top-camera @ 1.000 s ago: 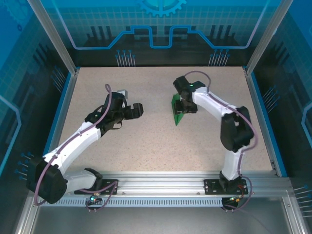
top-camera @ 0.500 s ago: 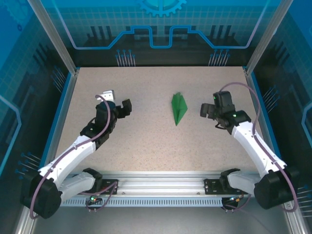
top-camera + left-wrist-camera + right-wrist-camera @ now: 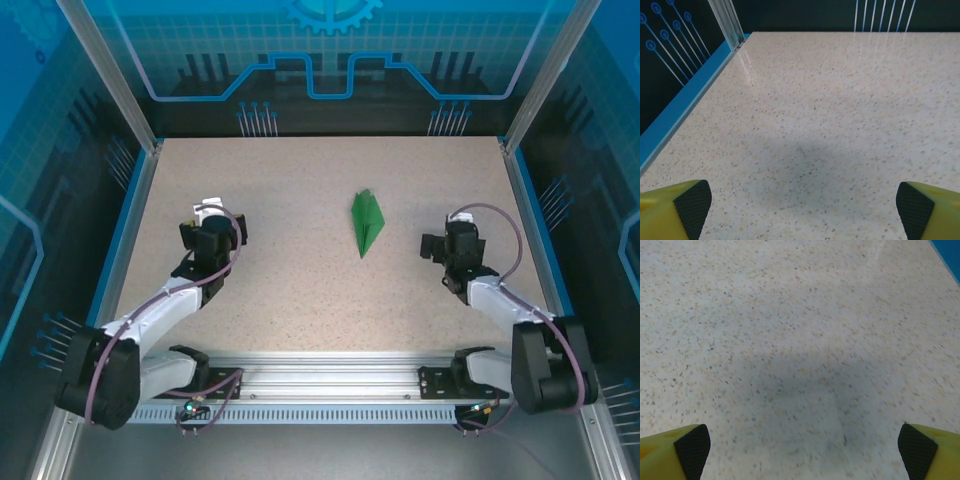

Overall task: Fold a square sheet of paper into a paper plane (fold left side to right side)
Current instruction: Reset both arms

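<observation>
My right gripper (image 3: 440,246) stands wide and empty above the speckled beige surface (image 3: 300,300). My left gripper (image 3: 210,236) does likewise, its yellow black-padded fingers (image 3: 690,207) parted over bare surface. The slim, creased, bright green paper plane (image 3: 365,222) lies flat between the two, free of both. It is near the right gripper, to that gripper's left and slightly farther out, and well apart from the left gripper. Its long axis runs near-to-far, sharp tip toward the arm bases. I judge the folding done; any further reach suits the right arm.
</observation>
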Tool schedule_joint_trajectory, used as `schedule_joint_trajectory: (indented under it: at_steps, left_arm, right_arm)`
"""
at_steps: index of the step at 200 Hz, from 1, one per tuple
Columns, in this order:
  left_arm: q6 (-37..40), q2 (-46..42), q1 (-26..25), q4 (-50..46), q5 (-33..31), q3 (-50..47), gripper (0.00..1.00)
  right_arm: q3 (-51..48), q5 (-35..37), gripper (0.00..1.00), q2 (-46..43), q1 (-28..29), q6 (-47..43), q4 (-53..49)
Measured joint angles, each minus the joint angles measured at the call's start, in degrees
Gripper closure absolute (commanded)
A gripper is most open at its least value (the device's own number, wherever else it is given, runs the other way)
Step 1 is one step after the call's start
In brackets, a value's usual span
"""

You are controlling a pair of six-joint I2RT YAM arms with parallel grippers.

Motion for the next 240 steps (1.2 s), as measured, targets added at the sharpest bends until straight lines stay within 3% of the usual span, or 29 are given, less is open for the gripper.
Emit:
schedule_joint_trajectory:
  at_steps: [88, 149, 197, 240]
  left_arm:
    - [2.6, 5.2, 5.3, 13.3, 10.2, -5.1, 0.01]
    - [3.0, 9.6, 7.9, 21.8, 18.2, -6.4, 0.01]
    - [4.3, 17.9, 10.2, 31.7, 26.5, -8.1, 0.01]
    - [4.9, 19.2, 10.5, 33.5, 30.1, -9.1, 0.01]
  right_arm:
    - [-2.2, -7.0, 0.00, 11.3, -1.0, -7.0, 24.8]
    - [-3.7, -10.0, 0.00, 12.7, -2.2, -7.3, 28.4]
    - [-3.7, -10.3, 0.00, 12.7, -2.2, -7.3, 29.1]
    - [-3.7, -10.3, 0.00, 12.7, -2.2, -7.3, 29.4]
